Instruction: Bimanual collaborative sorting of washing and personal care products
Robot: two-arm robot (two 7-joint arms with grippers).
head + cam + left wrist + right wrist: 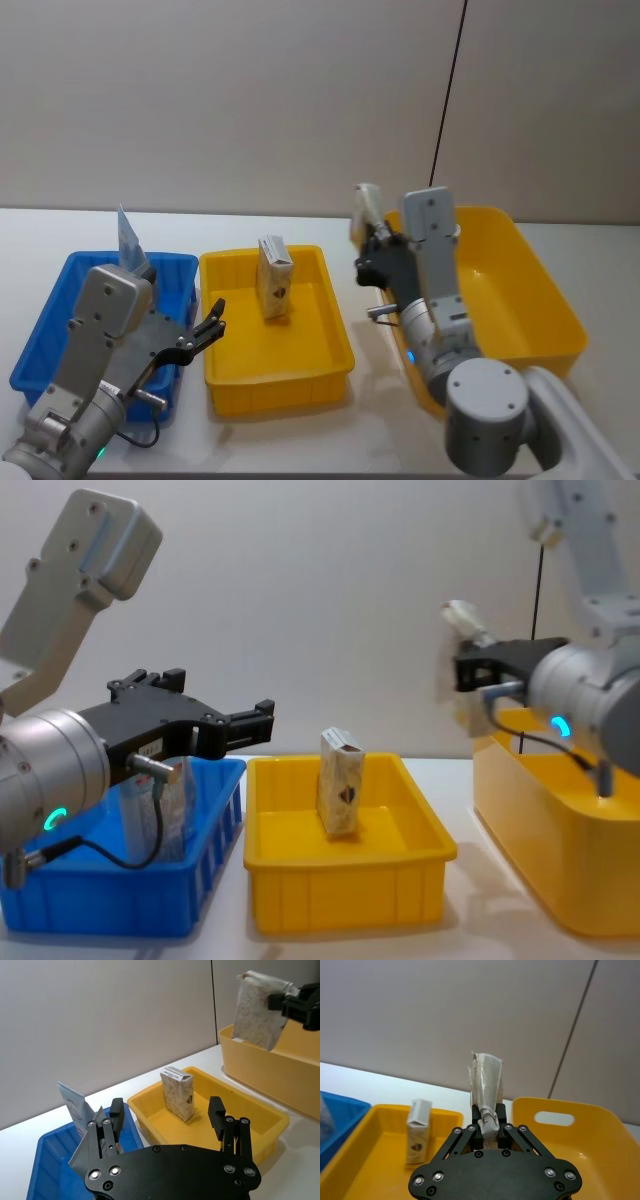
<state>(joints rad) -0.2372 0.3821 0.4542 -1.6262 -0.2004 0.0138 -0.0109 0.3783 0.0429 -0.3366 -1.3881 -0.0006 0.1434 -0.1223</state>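
A cream patterned carton (274, 280) with a dark emblem stands upright in the yellow tray (240, 380); the chest view has this carton (340, 780) at the tray's middle. My right gripper (372, 243) is shut on a second cream carton (367, 205), held in the air over the left rim of the big yellow tub (540, 300). This held carton (485, 1082) sticks up between the closed fingers. My left gripper (208, 328) hangs open and holds nothing, over the gap between the blue tray (50, 340) and the yellow tray. A white-and-pale-blue pouch (128, 240) leans in the blue tray.
The three containers stand in a row on a white table, blue at the left, yellow tray in the middle, tub at the right. A grey wall (250, 100) rises just behind them. A thin dark seam runs down the wall behind the tub.
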